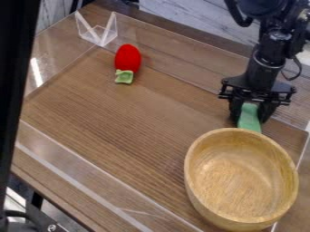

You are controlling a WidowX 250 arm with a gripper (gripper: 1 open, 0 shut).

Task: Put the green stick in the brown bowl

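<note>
The green stick is a small light-green block standing between the black fingers of my gripper, which points straight down and is shut on it just above the wooden tabletop at the right. The stick's lower end is hidden by the bowl's rim. The brown bowl is a large round wooden bowl at the lower right, and its far rim lies just in front of the gripper and stick. Nothing lies inside the bowl.
A red strawberry-like toy with a green stem end lies at the back left. A clear plastic stand sits in the far left corner. Low clear walls border the table.
</note>
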